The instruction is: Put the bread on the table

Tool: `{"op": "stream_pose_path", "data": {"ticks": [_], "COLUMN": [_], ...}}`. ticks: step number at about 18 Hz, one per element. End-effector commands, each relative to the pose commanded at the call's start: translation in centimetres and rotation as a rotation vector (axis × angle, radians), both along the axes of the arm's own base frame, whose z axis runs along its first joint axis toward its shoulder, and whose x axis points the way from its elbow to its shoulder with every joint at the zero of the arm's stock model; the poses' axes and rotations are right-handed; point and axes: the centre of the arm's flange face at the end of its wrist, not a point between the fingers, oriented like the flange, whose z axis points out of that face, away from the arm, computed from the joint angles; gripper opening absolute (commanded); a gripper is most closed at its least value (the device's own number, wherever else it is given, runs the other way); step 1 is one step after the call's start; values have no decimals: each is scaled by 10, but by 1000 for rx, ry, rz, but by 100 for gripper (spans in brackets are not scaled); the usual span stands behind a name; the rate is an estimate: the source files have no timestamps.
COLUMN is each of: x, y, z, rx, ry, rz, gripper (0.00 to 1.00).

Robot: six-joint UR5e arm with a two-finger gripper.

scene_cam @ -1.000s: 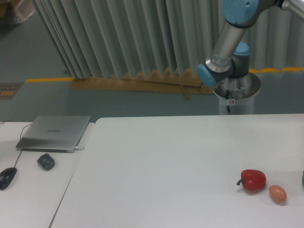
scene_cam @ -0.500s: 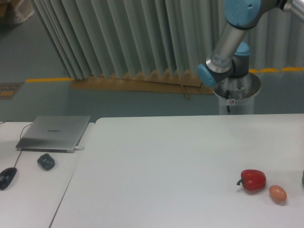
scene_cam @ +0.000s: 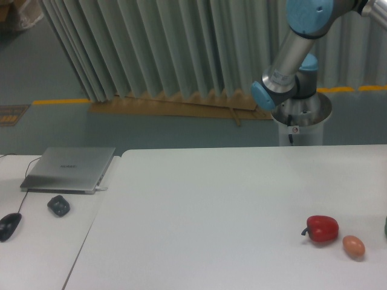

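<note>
**On the white table, no bread yet — and no gripper in shot**

Nearest you, along the front right of the table (scene_cam: 211, 211), sits a glossy red pepper (scene_cam: 321, 228) with a smooth pinkish-orange oval (scene_cam: 354, 246) just beside it, slightly nearer the camera. A dark sliver of something (scene_cam: 385, 226) pokes in at the right edge; too little shows to name it. Off to the left, on the narrower desk (scene_cam: 42, 241), you have a mouse (scene_cam: 9, 226), a small dark lump (scene_cam: 58, 205) and a closed laptop (scene_cam: 69, 169). Neither surface shows a lumpy golden loaf, so the bread is out of view; you cannot tell from here whether it is carried or lying off-frame.

Further back, the arm (scene_cam: 290, 54) rises from its pedestal (scene_cam: 300, 118) behind the far edge and leaves the picture at the top right. The gripper is beyond the frame, but it has been set narrower than before; whether it is holding anything cannot be said.

My read: you are early in the job. When you bring the bread in, aim for the broad bare stretch in the middle, well apart from the pepper and the oval. Come down gently, let the loaf rest flat before releasing, and lift straight up so it does not roll.
</note>
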Motion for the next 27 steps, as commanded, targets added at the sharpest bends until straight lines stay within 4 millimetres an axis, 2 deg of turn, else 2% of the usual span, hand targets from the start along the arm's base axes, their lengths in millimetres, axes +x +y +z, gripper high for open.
{"op": "stream_pose_path", "data": {"ticks": [4,6,8,12,18,20,23,25,27], "x": [1,-2,6,26,76,96,126,142,167], "y": [-4,-3,-4,-3,44,67,95,107,133], "z": [7,26,53,79,114,113,98,88,74], "rx": [2,38,85,90,100,85,55,13,-74], "ry": [-18,-42,-52,-90,-114,-132,-170,-189,-174], "rz": [6,11,17,17,23,-18,-54,-96,-164], "gripper": [15,15,15,15,15,15,15,15,15]}}
